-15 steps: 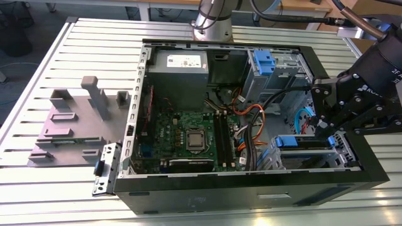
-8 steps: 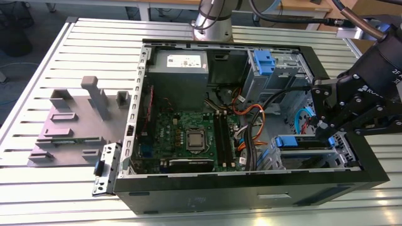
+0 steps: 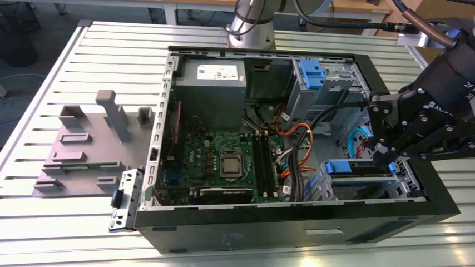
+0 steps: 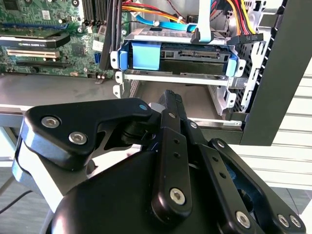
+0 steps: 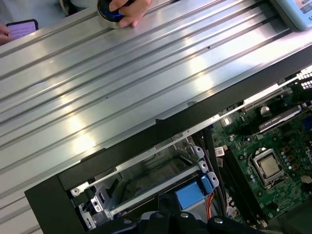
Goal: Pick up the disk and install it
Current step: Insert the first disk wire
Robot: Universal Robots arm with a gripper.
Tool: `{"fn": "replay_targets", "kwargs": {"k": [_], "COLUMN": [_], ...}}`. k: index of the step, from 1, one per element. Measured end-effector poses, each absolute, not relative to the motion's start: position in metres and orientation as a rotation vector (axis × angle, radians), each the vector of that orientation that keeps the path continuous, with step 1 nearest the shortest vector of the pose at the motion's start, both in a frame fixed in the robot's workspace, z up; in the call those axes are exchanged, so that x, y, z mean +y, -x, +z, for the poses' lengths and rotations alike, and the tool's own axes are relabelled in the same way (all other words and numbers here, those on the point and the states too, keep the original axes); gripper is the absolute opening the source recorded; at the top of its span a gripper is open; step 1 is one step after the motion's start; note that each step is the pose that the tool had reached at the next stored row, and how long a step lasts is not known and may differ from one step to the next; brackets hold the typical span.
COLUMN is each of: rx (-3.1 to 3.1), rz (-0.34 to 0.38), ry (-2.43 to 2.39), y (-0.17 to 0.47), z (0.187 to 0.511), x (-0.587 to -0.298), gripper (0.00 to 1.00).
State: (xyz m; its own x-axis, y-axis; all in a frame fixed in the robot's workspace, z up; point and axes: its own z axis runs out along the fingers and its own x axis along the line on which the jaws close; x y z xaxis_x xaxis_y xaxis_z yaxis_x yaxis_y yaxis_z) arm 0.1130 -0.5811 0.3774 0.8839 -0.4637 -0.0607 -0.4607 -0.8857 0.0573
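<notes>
The disk (image 4: 195, 51), a silver drive in a blue carrier frame with a blue handle, sits in the upper slot of the metal drive cage (image 4: 222, 100) at the case's front corner. It also appears in the exterior view (image 3: 349, 167) and in the first wrist view (image 5: 189, 196). A blue data cable and a black power plug reach its rear edge. My gripper (image 4: 169, 97) hovers above the cage, over the disk's end, fingers together and holding nothing. In the exterior view the gripper (image 3: 383, 156) hangs over the case's right side.
The open black computer case (image 3: 297, 231) lies on a slatted metal table (image 3: 111, 55), showing its motherboard (image 3: 222, 161), grey power-supply box (image 3: 213, 75) and another blue-fronted bay (image 3: 312, 75). A grey fixture block (image 3: 89, 144) and a loose metal bracket (image 3: 124, 197) lie at the exterior view's left. A person's hand (image 5: 127, 9) rests on the table.
</notes>
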Motion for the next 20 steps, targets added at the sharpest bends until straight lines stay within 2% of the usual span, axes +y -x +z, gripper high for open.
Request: {"fn": "replay_targets", "kwargs": {"k": [20], "rx": [-0.726], "rz": [-0.109], "ry": [-3.003], "y": [-0.1130], "z": [0.3772], "x": [-0.5811], "gripper": [0.11]}}
